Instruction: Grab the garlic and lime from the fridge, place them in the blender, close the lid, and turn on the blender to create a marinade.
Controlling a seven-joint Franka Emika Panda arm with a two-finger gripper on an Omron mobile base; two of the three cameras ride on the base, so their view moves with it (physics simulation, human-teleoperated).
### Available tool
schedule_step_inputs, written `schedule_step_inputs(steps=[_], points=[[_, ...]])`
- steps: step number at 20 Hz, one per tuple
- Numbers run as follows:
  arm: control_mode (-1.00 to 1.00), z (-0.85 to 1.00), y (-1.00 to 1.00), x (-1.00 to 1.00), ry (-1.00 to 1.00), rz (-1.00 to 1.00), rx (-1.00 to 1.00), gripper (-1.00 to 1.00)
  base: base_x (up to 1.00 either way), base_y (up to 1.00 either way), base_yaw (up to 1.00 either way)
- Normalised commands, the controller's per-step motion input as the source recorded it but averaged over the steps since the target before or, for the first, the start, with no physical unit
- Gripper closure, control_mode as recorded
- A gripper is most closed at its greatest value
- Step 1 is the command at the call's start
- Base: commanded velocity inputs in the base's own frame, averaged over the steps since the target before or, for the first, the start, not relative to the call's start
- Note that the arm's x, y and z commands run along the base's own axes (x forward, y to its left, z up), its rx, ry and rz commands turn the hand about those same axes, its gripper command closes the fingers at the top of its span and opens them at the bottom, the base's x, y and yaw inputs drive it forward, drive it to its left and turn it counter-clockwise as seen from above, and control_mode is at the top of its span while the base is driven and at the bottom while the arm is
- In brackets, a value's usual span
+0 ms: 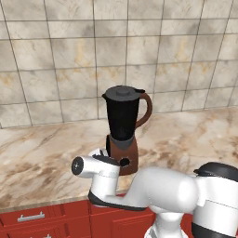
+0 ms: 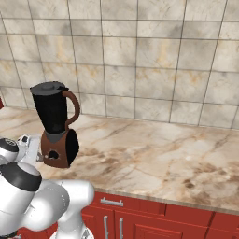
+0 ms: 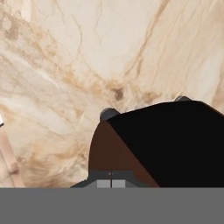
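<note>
Presently: blender (image 1: 122, 130) upright on the marbled worktop (image 1: 42, 148) near its front edge, dark grey lid (image 1: 122, 93) seated on the black jar, handle to the right; tool (image 3: 110, 180) closed, empty, pressed against the reddish-brown base beside the round black dial (image 1: 124, 161).

The surface (image 1: 195, 135) under my arm looks like polished marble, cream with brown veins, smooth and faintly glossy. The wall (image 1: 60, 56) behind it is beige stone tile, matt, with thin grey grout lines. The blender (image 1: 122, 128) has a black jar that reads as smooth plastic, a matt dark grey lid (image 1: 123, 92) and a reddish-brown base. The cabinets (image 2: 154, 217) are glossy red with brushed-metal handles.
</note>
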Motion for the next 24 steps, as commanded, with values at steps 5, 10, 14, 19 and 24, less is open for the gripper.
schedule_step_inputs(steps=[5,10,14,19,24], points=[[-1.0,0.0,-0.32,0.04,-0.01,0.0,0.0,1.0,0.0,0.0,0.0],[-1.0,-0.03,-0.07,-0.03,0.0,0.0,0.0,1.0,0.0,0.0,0.0],[-1.0,-0.03,-0.08,-0.2,0.0,0.01,0.0,1.0,0.0,0.0,0.0],[-1.0,0.0,-0.17,0.07,0.0,0.0,0.0,1.0,0.0,0.0,0.0],[-1.0,0.0,-0.2,0.23,0.0,0.0,0.0,1.0,0.0,0.0,0.0]])
